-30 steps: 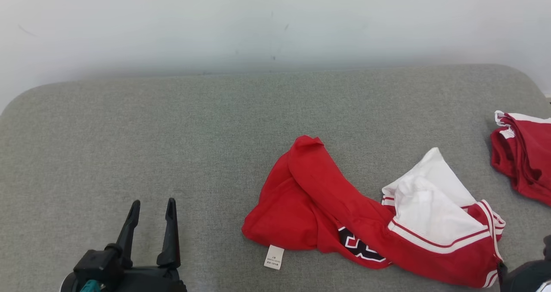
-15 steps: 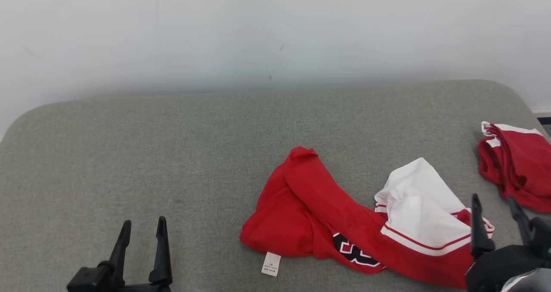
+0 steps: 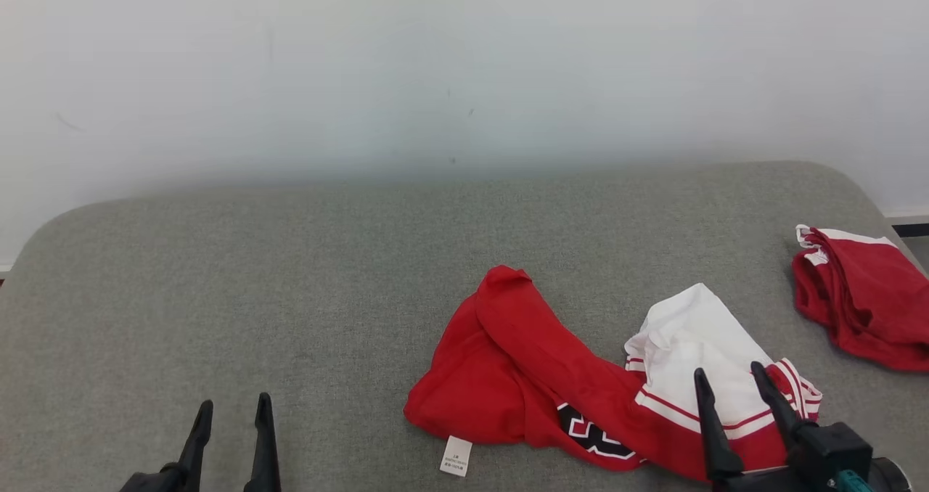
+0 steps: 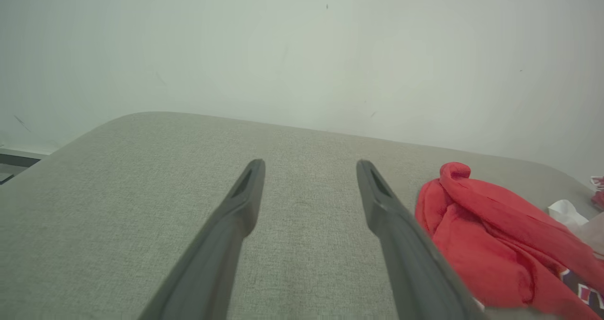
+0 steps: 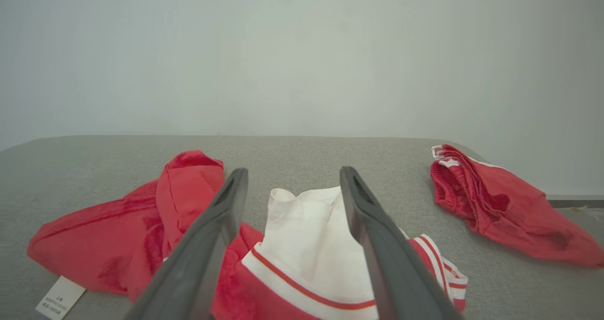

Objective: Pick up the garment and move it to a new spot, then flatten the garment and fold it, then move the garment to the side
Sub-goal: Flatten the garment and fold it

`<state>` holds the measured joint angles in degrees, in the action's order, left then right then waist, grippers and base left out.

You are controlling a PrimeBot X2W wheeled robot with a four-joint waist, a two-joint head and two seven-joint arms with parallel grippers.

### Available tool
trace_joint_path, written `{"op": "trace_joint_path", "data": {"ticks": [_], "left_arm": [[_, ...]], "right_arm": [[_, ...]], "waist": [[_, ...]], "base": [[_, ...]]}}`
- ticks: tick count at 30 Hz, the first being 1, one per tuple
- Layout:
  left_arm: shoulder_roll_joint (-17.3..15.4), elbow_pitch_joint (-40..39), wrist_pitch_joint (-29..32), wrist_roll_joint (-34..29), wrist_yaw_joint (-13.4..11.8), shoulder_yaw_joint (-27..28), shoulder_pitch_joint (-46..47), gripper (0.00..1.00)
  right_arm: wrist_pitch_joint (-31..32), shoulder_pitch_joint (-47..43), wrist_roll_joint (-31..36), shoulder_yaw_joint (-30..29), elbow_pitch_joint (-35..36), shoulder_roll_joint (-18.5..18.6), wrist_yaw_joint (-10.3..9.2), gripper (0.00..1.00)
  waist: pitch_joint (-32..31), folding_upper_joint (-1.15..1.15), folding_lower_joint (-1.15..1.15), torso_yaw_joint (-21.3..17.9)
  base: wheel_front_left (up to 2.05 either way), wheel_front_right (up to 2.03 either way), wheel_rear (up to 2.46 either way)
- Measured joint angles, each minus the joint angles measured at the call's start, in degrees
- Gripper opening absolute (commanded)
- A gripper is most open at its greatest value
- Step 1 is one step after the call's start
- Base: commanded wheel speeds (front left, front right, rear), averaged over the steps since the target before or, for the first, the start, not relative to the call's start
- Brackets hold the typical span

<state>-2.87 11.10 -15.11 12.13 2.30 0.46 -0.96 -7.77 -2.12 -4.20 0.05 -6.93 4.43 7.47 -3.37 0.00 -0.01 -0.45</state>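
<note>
Two grippers are in view. The left gripper (image 3: 234, 401) stands at far left, fingers spread over the bare grey cushion (image 3: 290, 281) and holding nothing. One garment (image 3: 522, 361), a red jersey with a white panel and striped trim, lies crumpled right of centre on the cushion, one white label (image 3: 455, 456) at its near edge; the right gripper (image 3: 728, 369) is spread over the white panel with nothing pinched, and one second red piece (image 3: 864, 296) lies apart at far right. The head view shows dark-outlined lettering (image 3: 591, 434), and the right wrist view gives the trim (image 5: 302, 294) close up.
</note>
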Motion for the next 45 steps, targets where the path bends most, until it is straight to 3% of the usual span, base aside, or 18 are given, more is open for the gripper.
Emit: {"op": "trace_joint_path", "data": {"ticks": [12, 20, 25, 29, 39, 45], "left_arm": [[0.00, 0.67, 0.00, -1.05, -0.03, -0.07, -1.02, 1.00], [-0.02, 3.75, 0.21, -2.79, 0.86, -3.80, 1.02, 1.00], [0.01, 8.87, 4.88, -2.68, 2.10, -9.43, 10.96, 1.00], [0.02, 15.39, 12.03, 0.46, 0.49, -15.71, 20.75, 1.00], [0.02, 30.47, 18.82, 10.27, -5.82, -26.63, 40.83, 1.00], [0.07, 37.31, 24.61, 15.63, -5.83, -29.93, 47.47, 1.00]], "right_arm": [[-0.49, 0.27, -1.32, 0.67, -1.34, 0.55, 0.00, 1.00], [0.53, 1.65, 0.31, 0.18, -0.85, 0.57, -0.01, 1.00], [0.71, 2.48, 0.35, 0.59, -0.52, 0.65, -0.01, 1.00], [1.22, 3.59, 0.12, 1.93, -0.24, 0.75, 0.00, 1.00], [1.19, 8.43, -1.45, 7.55, -1.16, 0.80, 0.00, 1.00], [0.20, 10.41, -2.38, 10.23, -2.52, 0.87, -0.01, 1.00]], "waist": [[-0.17, 0.00, 0.01, -0.39], [0.27, 0.00, 0.01, -1.19], [1.52, 0.01, 0.01, -1.99], [2.90, 0.01, 0.01, -2.98], [7.72, 0.01, 0.02, -6.80], [10.48, 0.01, 0.02, -10.01]], "base": [[0.00, 0.00, 0.00], [0.00, 0.00, 0.00], [0.00, 0.00, 0.00], [0.00, 0.00, 0.00], [0.00, 0.00, 0.00], [0.00, 0.00, 0.00]]}}
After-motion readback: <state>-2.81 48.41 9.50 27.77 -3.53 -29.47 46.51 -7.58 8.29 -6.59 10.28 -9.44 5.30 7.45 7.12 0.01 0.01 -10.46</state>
